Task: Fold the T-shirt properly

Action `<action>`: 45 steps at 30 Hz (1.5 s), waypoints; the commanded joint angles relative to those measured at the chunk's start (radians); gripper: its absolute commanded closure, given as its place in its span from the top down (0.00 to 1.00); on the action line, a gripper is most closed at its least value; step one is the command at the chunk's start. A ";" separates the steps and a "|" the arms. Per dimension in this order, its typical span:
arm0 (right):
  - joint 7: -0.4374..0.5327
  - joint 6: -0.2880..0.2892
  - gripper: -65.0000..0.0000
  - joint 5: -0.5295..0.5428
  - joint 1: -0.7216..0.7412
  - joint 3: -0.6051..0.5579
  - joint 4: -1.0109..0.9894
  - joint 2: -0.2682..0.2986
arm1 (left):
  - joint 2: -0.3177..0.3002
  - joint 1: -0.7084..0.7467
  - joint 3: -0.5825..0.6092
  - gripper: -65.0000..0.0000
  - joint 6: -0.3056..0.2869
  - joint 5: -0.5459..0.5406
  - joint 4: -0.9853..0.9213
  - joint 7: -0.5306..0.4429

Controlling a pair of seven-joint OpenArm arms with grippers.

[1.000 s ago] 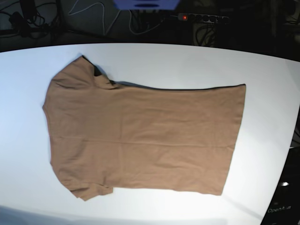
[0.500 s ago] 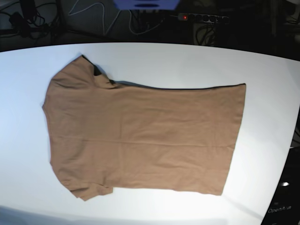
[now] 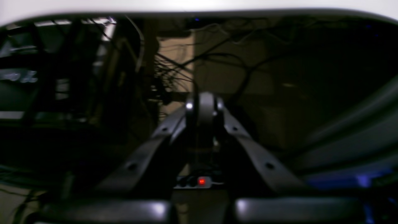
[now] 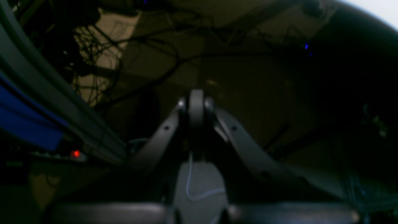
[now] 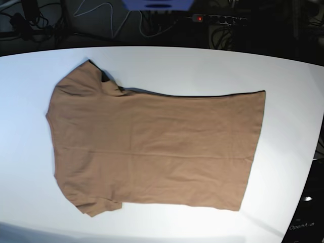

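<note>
Sleeves and collar end lie at the left of the white table (image 5: 283,101), where the T-shirt (image 5: 152,147) lies spread flat, hem rightward, unfolded. Right gripper (image 4: 196,102) and left gripper (image 3: 202,105) are closed, empty, off the cloth. Next probably: grasp an edge.
</note>
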 commanded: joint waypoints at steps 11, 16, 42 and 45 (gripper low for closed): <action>0.027 -0.003 0.01 0.004 -0.077 0.134 0.216 0.002 | -0.001 0.028 -0.034 0.02 -0.002 0.000 0.239 0.202; -0.069 0.002 0.20 0.004 -0.070 0.168 0.309 0.002 | -0.001 0.028 -0.034 0.02 -0.002 0.000 0.351 0.309; -0.895 0.247 0.59 0.001 0.138 0.159 0.874 0.002 | -0.038 -0.225 -0.037 0.57 -0.002 0.000 0.475 0.654; -0.922 0.247 0.59 0.004 0.146 0.146 0.888 0.001 | -0.035 -0.255 -0.081 0.57 -0.002 0.000 0.475 0.716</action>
